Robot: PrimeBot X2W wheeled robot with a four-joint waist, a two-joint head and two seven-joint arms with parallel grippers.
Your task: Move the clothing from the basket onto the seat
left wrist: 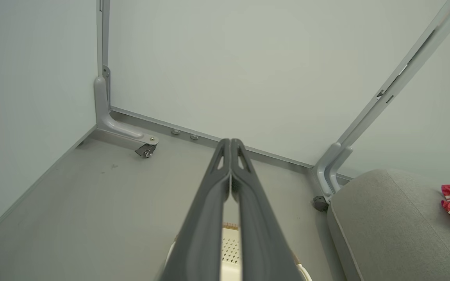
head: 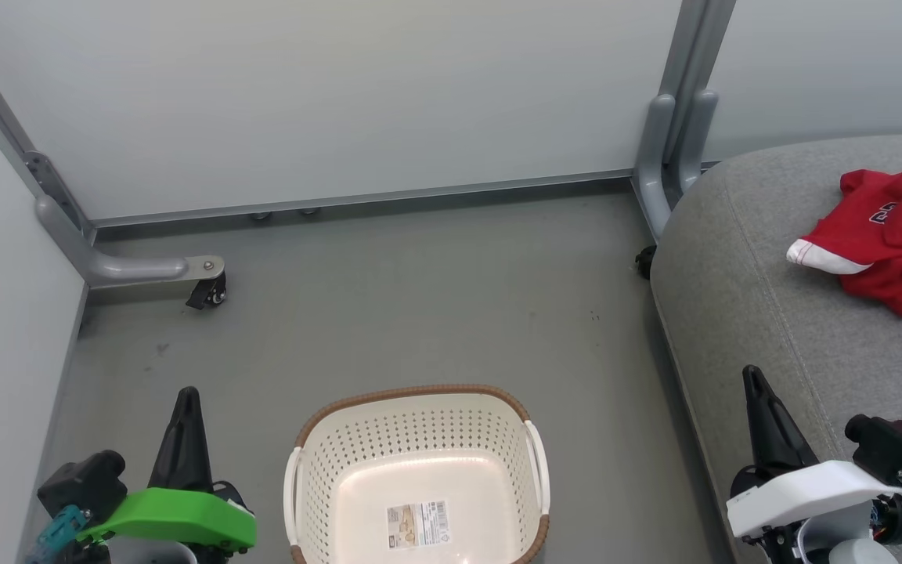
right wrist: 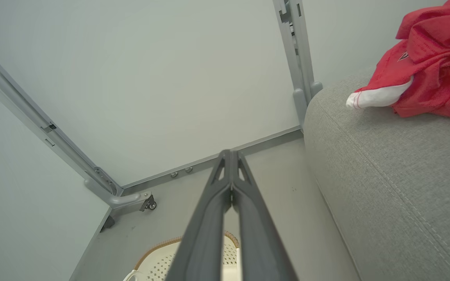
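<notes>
Left gripper (head: 187, 395): closed, its two dark fingers pressed together from the middle to the tips, with nothing between them. It hangs above the floor and points toward the far wall.
Right gripper (head: 750, 374): closed the same way, fingers meeting at the tips and holding nothing. It points the same way as the left gripper.
Basket (head: 412, 390): stands upright on the floor between the two grippers, to the right of the left gripper and to the left of the right gripper. In both wrist views it lies low and behind the fingertips. Its bare cream bottom shows a paper label (head: 417, 523).
Clothing (head: 897, 243): red fabric with white trim, lying crumpled on the seat. It is ahead of the right gripper and off to its right, well apart from the fingers, and far to the right of the left gripper.
Seat (head: 748, 313): a grey cushion just beside the right gripper, on its right, running on ahead of it. A stitched seam follows its rounded edge.
Floor (head: 420, 298): grey, under and ahead of both grippers.
Caster wheel (head: 212, 294): on a grey frame foot ahead of the left gripper, near the corner.
Wall (head: 341, 94): pale panels facing both grippers.
</notes>
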